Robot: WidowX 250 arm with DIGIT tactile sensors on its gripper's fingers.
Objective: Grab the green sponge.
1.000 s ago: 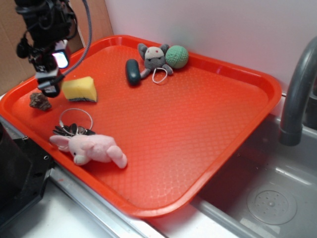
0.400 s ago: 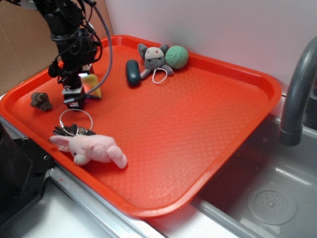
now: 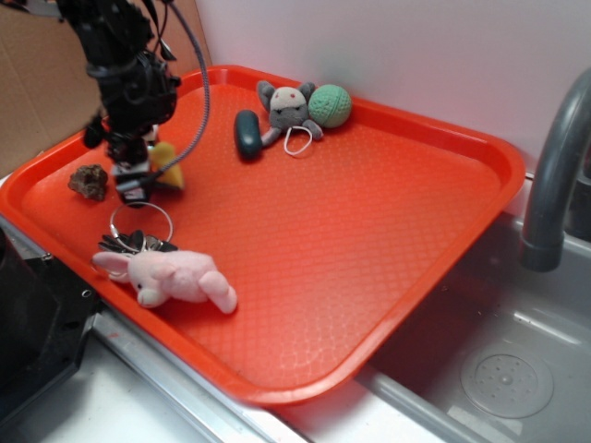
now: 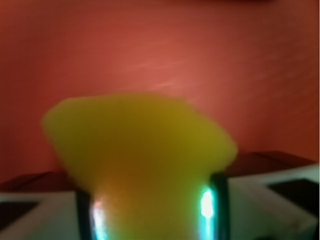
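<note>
Gripper (image 4: 152, 210) is clamped on the green sponge (image 4: 140, 150): wrist view shows yellow foam pinched between both fingers (image 4: 92, 215), bulging out above them. Blurry, so the scouring face can't be made out. In the exterior view the gripper (image 3: 134, 180) sits at the tray's (image 3: 369, 231) 9 o'clock side, sponge (image 3: 166, 168) just peeking out at its 3 o'clock. Looks barely off the surface, if at all. Brown rock (image 3: 90, 181) at 9 o'clock of the gripper, keyring (image 3: 138, 226) and pink plush (image 3: 175, 277) at 6, teal pebble (image 3: 247, 134) at 2. Grasp looks made; what's left is lifting clear and confirming the hold.
</note>
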